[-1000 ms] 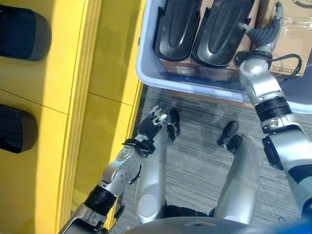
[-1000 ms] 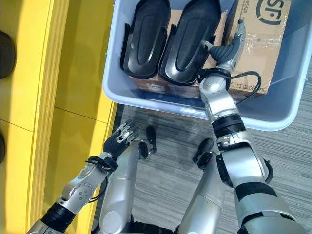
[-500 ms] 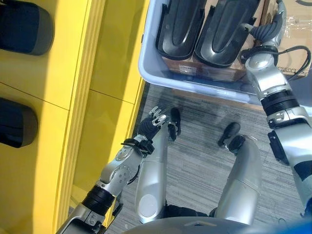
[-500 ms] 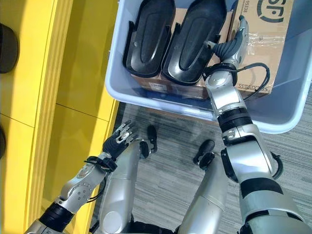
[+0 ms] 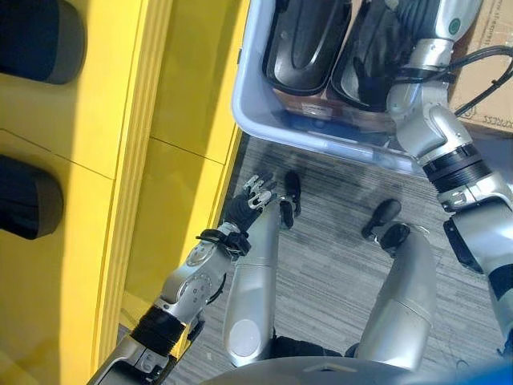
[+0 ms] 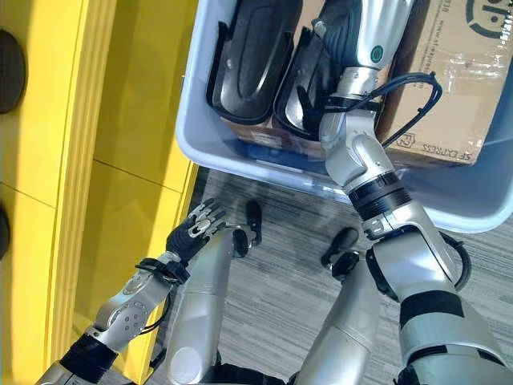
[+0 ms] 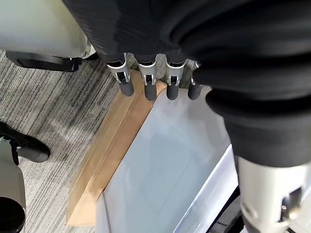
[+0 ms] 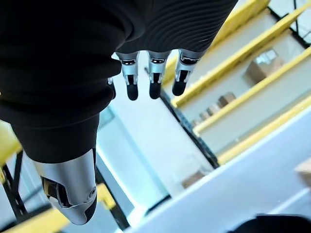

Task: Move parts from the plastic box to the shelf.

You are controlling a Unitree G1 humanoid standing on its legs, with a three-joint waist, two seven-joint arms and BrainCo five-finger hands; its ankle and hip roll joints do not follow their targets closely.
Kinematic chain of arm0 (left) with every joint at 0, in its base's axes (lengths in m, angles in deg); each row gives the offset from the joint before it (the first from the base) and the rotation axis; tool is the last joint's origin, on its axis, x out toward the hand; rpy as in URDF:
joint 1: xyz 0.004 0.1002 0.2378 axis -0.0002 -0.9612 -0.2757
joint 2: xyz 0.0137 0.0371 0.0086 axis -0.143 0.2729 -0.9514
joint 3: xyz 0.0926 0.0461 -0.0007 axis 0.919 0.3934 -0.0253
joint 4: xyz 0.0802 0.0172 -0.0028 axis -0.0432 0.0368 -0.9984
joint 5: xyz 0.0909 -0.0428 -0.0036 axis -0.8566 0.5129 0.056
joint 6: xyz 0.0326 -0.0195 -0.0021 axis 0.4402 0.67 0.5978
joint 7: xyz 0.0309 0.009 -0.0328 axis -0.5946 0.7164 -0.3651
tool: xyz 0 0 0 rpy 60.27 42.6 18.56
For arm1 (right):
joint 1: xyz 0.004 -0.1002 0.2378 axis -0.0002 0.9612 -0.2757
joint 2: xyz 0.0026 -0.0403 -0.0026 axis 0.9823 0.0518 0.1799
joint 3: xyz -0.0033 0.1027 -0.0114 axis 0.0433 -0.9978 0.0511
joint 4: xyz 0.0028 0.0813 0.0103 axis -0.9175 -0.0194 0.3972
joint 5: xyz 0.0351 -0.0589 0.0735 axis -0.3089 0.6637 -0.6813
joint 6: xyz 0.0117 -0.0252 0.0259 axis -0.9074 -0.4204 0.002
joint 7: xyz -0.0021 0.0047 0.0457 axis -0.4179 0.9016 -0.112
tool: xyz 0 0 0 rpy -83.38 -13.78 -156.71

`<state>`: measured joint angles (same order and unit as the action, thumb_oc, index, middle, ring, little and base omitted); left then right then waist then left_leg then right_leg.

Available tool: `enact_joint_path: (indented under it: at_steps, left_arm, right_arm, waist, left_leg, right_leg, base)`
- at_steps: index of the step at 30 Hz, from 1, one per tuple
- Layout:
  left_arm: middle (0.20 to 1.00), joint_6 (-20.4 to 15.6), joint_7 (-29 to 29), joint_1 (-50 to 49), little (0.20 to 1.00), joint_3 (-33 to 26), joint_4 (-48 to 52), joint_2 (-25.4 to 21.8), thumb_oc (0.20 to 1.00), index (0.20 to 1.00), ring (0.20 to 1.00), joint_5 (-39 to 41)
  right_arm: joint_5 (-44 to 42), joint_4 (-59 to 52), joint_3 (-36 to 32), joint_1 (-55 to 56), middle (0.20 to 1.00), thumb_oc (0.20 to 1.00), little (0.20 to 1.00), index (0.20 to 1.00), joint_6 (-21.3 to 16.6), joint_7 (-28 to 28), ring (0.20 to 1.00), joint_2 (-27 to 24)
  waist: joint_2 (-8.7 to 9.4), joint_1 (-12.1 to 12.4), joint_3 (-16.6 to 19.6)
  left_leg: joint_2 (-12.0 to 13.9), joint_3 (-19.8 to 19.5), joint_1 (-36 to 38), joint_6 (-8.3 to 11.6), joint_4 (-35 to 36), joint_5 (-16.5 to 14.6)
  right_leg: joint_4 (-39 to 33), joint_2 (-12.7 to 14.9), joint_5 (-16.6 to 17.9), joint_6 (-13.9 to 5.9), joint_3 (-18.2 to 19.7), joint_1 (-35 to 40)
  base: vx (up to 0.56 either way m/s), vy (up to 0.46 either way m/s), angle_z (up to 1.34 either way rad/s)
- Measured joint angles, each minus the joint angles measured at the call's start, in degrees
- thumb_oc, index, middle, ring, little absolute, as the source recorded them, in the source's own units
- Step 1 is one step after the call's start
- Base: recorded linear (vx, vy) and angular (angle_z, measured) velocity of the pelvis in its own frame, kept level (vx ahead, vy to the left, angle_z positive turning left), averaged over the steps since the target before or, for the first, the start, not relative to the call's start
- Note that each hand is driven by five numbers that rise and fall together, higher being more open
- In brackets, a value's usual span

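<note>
**R hand over the box, above the nearer black part — no grip yet**

Key relation: R hand (image 6: 353, 28) sits inside the rim of the plastic box (image 6: 240, 164), directly over the right-hand black part (image 6: 309, 88) of the pair. Both parts lie side by side, long axes roughly parallel, running from the near wall of the box away from the robot. Left-hand black part (image 6: 248, 60) is one slot further toward the shelf side. R arm crosses the box's near wall to get there. L hand (image 5: 250, 200) hangs low by the yellow shelf (image 5: 160, 120), well apart from the box, so R is clearly the nearer hand.

Hand state: R wrist view has the R fingers (image 8: 153, 77) straight-ish, relaxed in a row, nothing between them and the thumb → spread, empty. L wrist view: L fingers (image 7: 146, 82) likewise loose, holding nothing, idle.

Surface/room: box rests on a brown support above grey striped carpet (image 5: 337, 241); a taped cardboard carton (image 6: 457, 72) lies in the box just beside the parts, on the far side from the shelf. Two dark parts (image 5: 28, 196) already sit on the yellow shelf at far left.

Judgement: reach stage. Next move prob. needs the hand to drop and close across the part's short width. Carton and neighbour part leave little side room for fingers.
</note>
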<state>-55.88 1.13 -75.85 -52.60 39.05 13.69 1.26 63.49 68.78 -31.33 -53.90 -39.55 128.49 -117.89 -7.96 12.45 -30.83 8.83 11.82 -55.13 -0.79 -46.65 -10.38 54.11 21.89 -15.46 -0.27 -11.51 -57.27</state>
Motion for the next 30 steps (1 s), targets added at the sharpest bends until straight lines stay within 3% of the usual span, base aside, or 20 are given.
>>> enact_joint_path:
  at_steps: [8,19,23,30]
  left_arm:
    - [1.0,-0.62,1.2,-0.46,1.0,0.14,-0.17,0.01,1.0,1.0,1.0,0.0]
    - [1.0,-2.18,1.94,-0.31,1.0,0.78,-2.99,0.04,1.0,1.0,1.0,0.01]
    - [1.0,-2.24,1.89,-0.27,1.0,1.14,-2.96,0.07,1.0,1.0,1.0,0.0]
    - [1.0,-2.29,0.6,0.65,1.0,1.7,-2.93,0.88,1.0,1.0,1.0,-0.08]
  right_arm:
    - [8.76,-7.61,0.57,2.82,1.0,1.0,1.0,1.0,-1.82,-4.24,1.0,1.15]
    - [-3.18,4.8,0.37,6.32,1.0,1.0,1.0,1.0,1.07,-4.66,1.0,3.14]
    - [-11.24,5.25,-1.69,6.59,1.0,1.0,1.0,1.0,1.02,-1.98,1.0,3.69]
    - [-11.52,7.86,-5.39,6.48,1.0,1.0,1.0,1.0,1.48,1.82,1.0,5.26]
  waist:
    - [0.0,-0.71,0.0]
    - [0.0,-0.96,0.0]
    - [0.0,-1.18,0.0]
    - [0.0,-1.71,0.0]
  left_leg:
    - [-0.04,0.2,0.17,-0.15,0.1,0.13]
    - [0.03,0.25,0.04,-0.18,0.12,0.19]
    - [0.11,0.22,-0.36,-0.16,0.19,0.2]
    - [0.15,0.25,-1.72,-0.14,0.31,0.21]
  right_leg:
    - [-0.15,-0.11,0.23,0.37,0.36,-0.04]
    - [-0.11,-0.12,0.25,0.4,0.35,-0.22]
    - [-0.19,-0.18,0.22,0.42,0.27,-0.64]
    - [-0.34,-0.22,0.48,0.02,0.27,-1.91]
  base:
    - [0.0,0.0,0.0]
    - [0.0,0.0,0.0]
    - [0.0,0.0,0.0]
    - [0.0,0.0,0.0]
